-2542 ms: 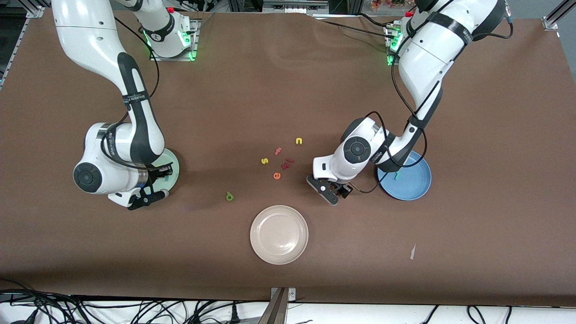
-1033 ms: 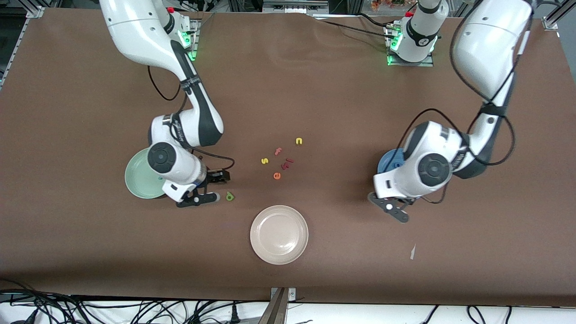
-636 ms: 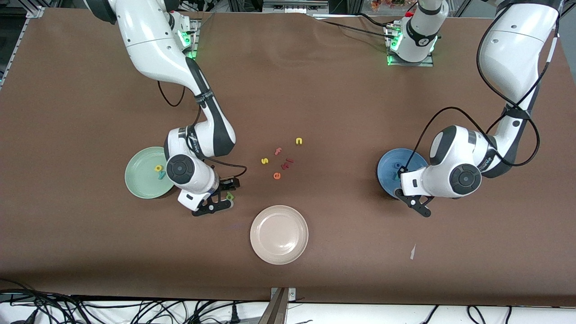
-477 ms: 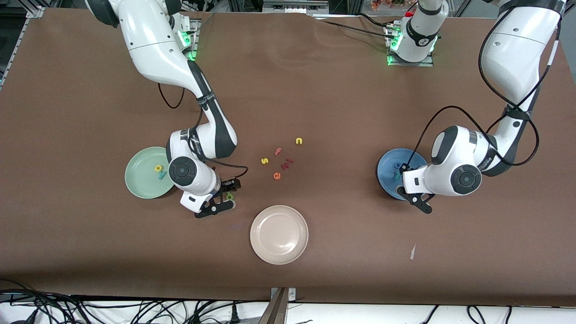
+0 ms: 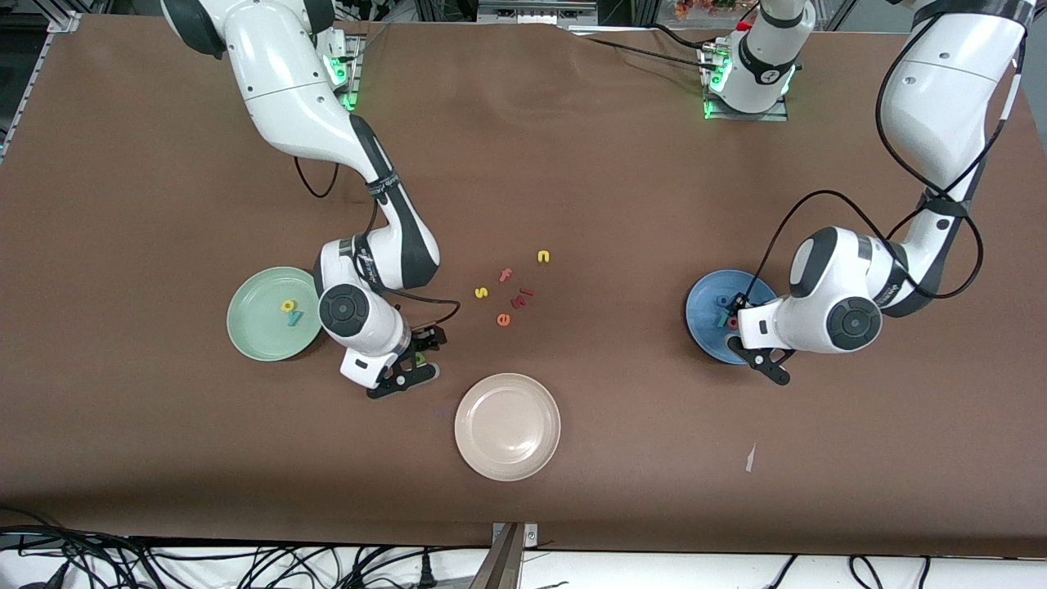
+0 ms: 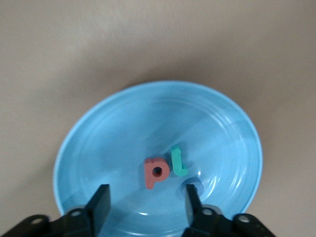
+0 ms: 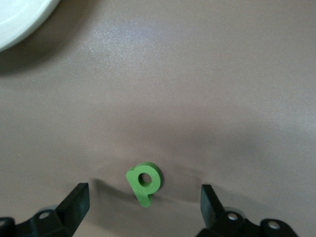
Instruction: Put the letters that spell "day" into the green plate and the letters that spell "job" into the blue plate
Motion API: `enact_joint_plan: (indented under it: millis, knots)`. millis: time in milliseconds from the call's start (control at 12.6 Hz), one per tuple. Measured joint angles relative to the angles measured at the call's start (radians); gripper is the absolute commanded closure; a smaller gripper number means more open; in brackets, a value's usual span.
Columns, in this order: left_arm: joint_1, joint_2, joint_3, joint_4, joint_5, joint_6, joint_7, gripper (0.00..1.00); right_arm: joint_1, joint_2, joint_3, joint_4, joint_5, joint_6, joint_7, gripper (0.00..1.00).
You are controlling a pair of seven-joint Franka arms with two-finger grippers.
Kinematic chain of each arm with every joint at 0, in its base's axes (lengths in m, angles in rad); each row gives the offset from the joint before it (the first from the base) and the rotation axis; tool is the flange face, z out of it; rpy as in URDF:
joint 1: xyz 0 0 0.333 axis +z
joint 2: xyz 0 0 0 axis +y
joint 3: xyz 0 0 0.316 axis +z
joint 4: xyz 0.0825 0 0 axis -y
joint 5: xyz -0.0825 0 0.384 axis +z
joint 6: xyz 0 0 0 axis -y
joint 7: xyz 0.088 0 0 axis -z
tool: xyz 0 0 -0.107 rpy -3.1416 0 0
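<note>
The blue plate (image 6: pixel 94 138) holds pink "b" (image 6: pixel 156 172), teal "j" (image 6: pixel 178 161) and, probably, the half-hidden "o" (image 6: pixel 193 183) under the empty, open left gripper (image 6: pixel 146 198). The green plate (image 5: pixel 253 335) has two letters; the right gripper (image 7: pixel 143 200), wide open, straddles the green letter (image 7: pixel 143 181) on the counter (image 5: pixel 572 164).

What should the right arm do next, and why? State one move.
Probably lower and close on the green letter. The right gripper is open, its fingers straddling that letter, which lies flat on the table, outside the green plate. That plate already holds the yellow letter and the light-blue letter.
</note>
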Motion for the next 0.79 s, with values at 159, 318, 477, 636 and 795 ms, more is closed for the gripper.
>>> enact_joint_plan:
  millis: [159,318,477,636,795]
  knots:
    - [0.0,-0.04,-0.009,0.032,0.0,-0.011,0.0,0.0,0.0,0.001,0.0,0.0,-0.003,0.0,-0.009,0.12]
    - [-0.001,-0.082,-0.027,0.108,0.0,-0.121,-0.017,0.0,0.001,0.003,0.001,0.0,-0.004,0.0,-0.029,0.3]
    - [-0.009,-0.111,-0.061,0.228,0.0,-0.3,-0.109,0.0,0.001,0.005,0.0,0.0,-0.006,0.0,-0.045,0.39]
    - [-0.02,-0.132,-0.104,0.324,0.0,-0.433,-0.23,0.0,0.0,0.005,-0.002,0.003,-0.009,0.0,-0.045,0.47]
    - [-0.026,-0.162,-0.123,0.363,0.0,-0.498,-0.279,0.0,0.0,0.005,-0.002,0.004,-0.009,0.0,-0.047,0.53]
